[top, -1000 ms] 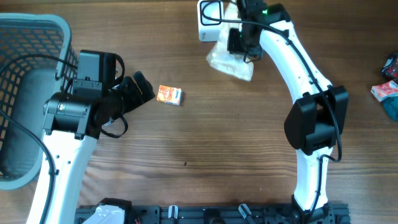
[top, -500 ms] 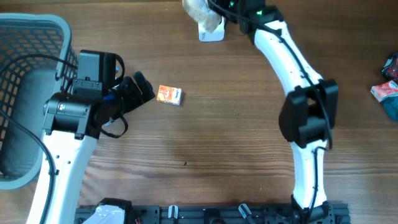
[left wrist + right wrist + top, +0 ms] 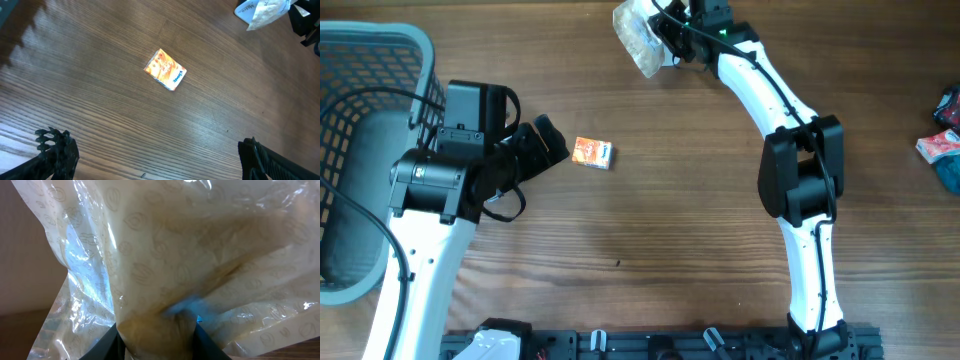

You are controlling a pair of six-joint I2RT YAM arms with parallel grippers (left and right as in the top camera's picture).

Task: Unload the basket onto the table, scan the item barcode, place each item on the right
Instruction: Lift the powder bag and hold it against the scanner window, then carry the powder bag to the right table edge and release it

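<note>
A clear plastic bag (image 3: pixel 638 36) with pale contents hangs at the table's far edge, and my right gripper (image 3: pixel 672 34) is shut on it. In the right wrist view the bag (image 3: pixel 175 255) fills the frame, pinched between the black fingers (image 3: pixel 111 346). A white device (image 3: pixel 246 9) shows partly beside the bag (image 3: pixel 270 11) in the left wrist view. No barcode is visible. A small orange box (image 3: pixel 592 152) lies flat on the wood. My left gripper (image 3: pixel 548 150) stands open just left of it, and the box (image 3: pixel 165 69) lies ahead of the open left gripper (image 3: pixel 160 160).
A grey mesh basket (image 3: pixel 360 60) stands at the left edge beside the left arm. A few packaged items (image 3: pixel 942 146) lie at the right edge. The table is dark wood.
My right arm has swung the bag left and toward the far edge, so it now covers the white device. The left arm and orange box have not moved.
</note>
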